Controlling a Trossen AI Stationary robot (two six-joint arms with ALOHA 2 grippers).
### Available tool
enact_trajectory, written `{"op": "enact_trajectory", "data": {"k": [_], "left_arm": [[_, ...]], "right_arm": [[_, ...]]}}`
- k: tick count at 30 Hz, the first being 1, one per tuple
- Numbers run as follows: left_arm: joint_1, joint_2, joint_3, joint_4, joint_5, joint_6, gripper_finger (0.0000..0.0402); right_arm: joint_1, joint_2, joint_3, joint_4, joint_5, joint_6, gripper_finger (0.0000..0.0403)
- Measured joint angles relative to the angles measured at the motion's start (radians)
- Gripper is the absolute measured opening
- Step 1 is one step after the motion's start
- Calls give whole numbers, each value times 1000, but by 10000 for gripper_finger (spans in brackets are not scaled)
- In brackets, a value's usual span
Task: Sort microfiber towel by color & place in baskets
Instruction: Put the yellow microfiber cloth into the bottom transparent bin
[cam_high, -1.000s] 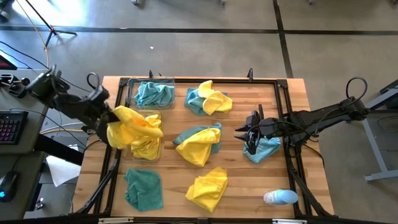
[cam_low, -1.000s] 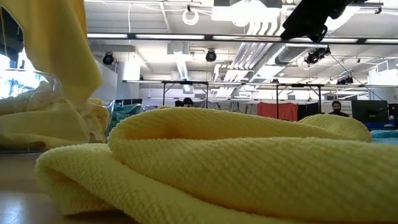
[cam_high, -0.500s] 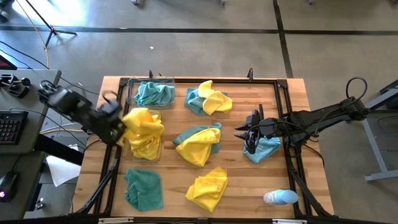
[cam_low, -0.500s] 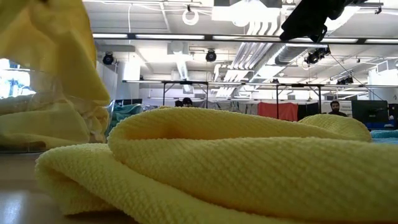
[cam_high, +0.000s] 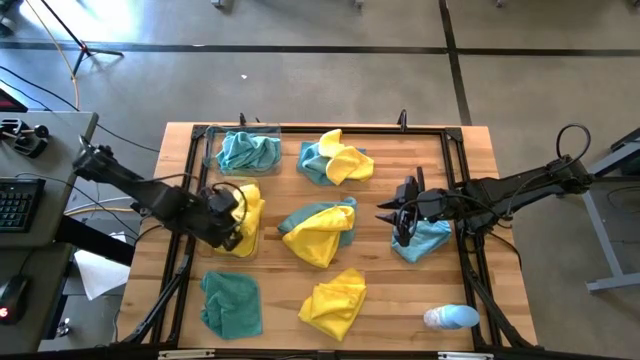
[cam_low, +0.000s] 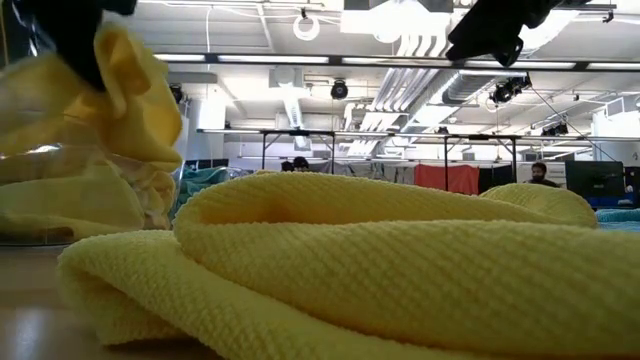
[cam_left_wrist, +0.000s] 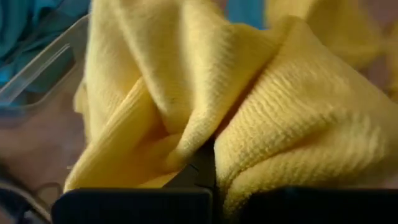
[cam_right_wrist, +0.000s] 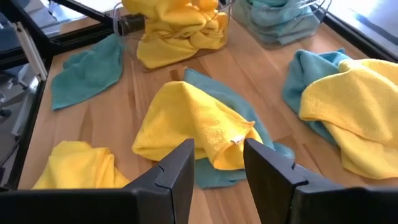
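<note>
The left gripper (cam_high: 232, 222) is swinging inward, lowering its yellow towel (cam_high: 247, 207) into the near basket (cam_high: 251, 248).

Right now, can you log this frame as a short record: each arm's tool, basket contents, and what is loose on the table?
left tool: over the yellow basket, shut on a yellow towel
right tool: open, above a teal towel near the table's right side
teal basket: holds teal towels
loose on table: mixed yellow and teal towels, plus a pale blue-and-white object
</note>
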Motion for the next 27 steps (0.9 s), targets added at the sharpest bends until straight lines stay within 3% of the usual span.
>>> {"op": "enact_trajectory", "data": {"k": [4,7,10,15,19,27], "left_arm": [[39,56,-57,-56,21,10,0],[61,82,-118,-63,93,34,0],[71,96,-179,-17,152,64,0],[71,105,-265,120,164,133,0],[71,104,-319,220,167,210,0],[73,104,-384,226,240,317,0]], "right_arm": [[0,0,0,1,28,4,134],[0,0,0,1,31,25,134],[0,0,0,1,31,30,134],[0,0,0,1,39,43,134],[0,0,0,1,53,125,134],[0,47,0,1,136,295,134]]}}
